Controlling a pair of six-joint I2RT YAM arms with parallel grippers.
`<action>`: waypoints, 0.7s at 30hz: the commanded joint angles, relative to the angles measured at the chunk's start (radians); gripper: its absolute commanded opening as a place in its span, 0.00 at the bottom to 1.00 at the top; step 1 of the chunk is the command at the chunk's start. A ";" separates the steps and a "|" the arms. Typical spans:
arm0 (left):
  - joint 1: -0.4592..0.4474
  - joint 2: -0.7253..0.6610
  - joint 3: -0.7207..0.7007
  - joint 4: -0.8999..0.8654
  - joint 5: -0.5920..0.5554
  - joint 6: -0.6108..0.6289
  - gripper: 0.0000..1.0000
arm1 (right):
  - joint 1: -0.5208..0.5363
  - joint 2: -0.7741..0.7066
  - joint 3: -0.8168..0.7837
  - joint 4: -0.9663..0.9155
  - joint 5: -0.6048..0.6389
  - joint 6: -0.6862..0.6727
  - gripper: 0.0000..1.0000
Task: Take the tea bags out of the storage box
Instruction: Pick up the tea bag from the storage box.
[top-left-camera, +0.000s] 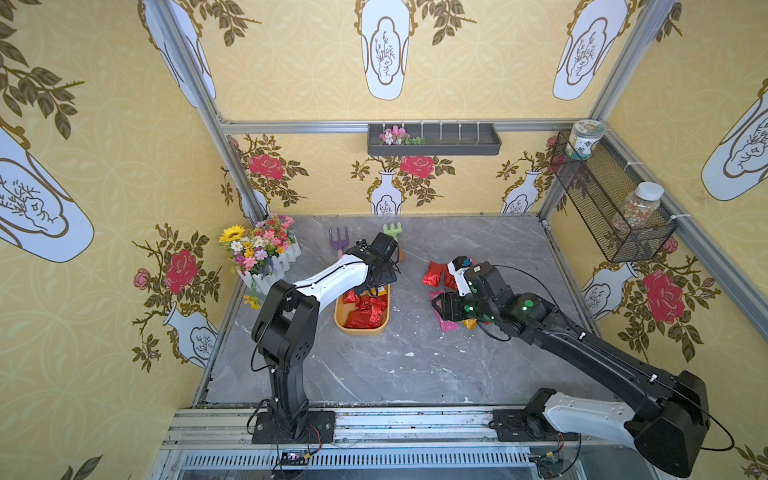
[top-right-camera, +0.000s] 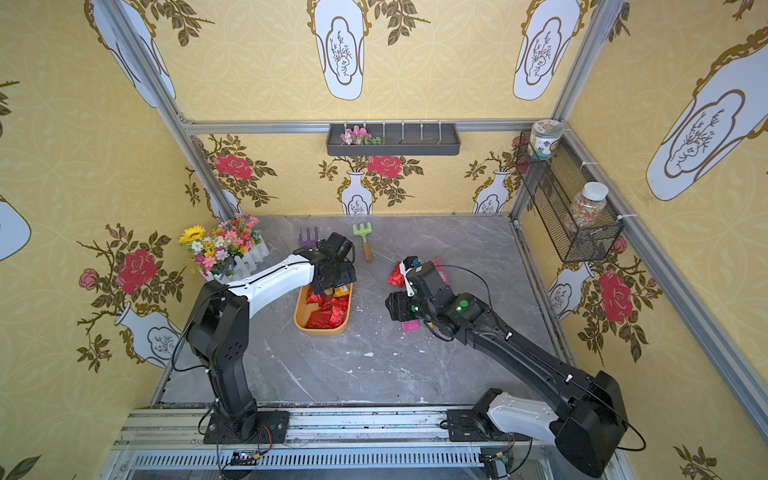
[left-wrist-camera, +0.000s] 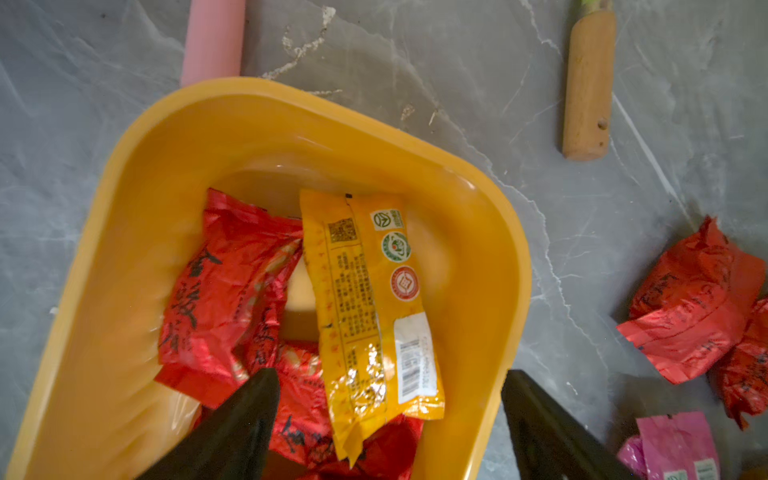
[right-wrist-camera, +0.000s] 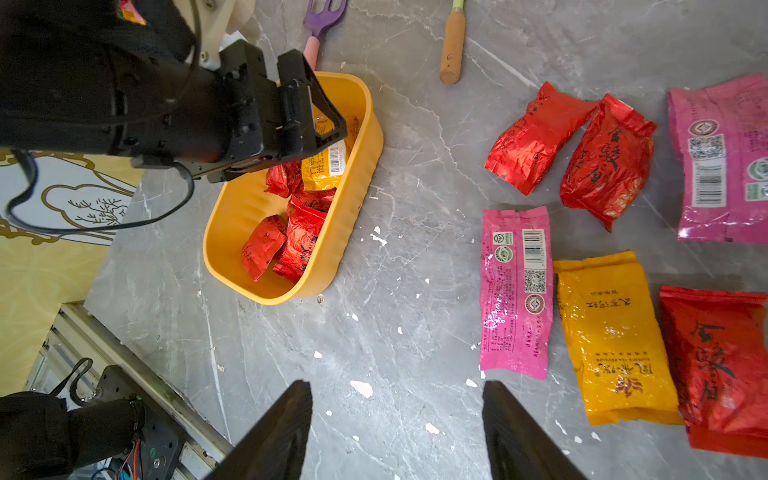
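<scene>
Hovering over the shallow orange-yellow plastic storage box (top-left-camera: 361, 330), left of centre on the grey marble tabletop (right-wrist-camera: 395, 270), the left gripper (left-wrist-camera: 390, 374) spreads its fingers, released, above a yellow foil tea bag (left-wrist-camera: 365, 299) and crinkly red ones (left-wrist-camera: 224, 291) inside. The right gripper (right-wrist-camera: 397, 384), fingers released, hangs beside pink, yellow and red sachets (right-wrist-camera: 515, 291) nearer the right edge

Crinkly glossy red foil tea bags (left-wrist-camera: 232, 282); smooth shiny orange-yellow plastic storage box (left-wrist-camera: 124, 208); matt grey marbled surface (right-wrist-camera: 395, 332); bare wooden handle (left-wrist-camera: 588, 83).

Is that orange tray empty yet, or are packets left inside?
Not empty. Several red packets and one yellow packet lie inside the tray.
</scene>
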 joint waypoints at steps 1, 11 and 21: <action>0.006 0.042 0.021 0.000 0.004 -0.003 0.88 | -0.001 -0.020 -0.010 0.012 0.009 0.000 0.69; 0.017 0.080 0.019 0.009 -0.018 -0.009 0.83 | -0.025 -0.034 -0.027 0.012 -0.009 -0.001 0.69; 0.032 0.116 0.023 0.025 -0.009 0.002 0.75 | -0.048 -0.041 -0.032 0.016 -0.032 -0.003 0.69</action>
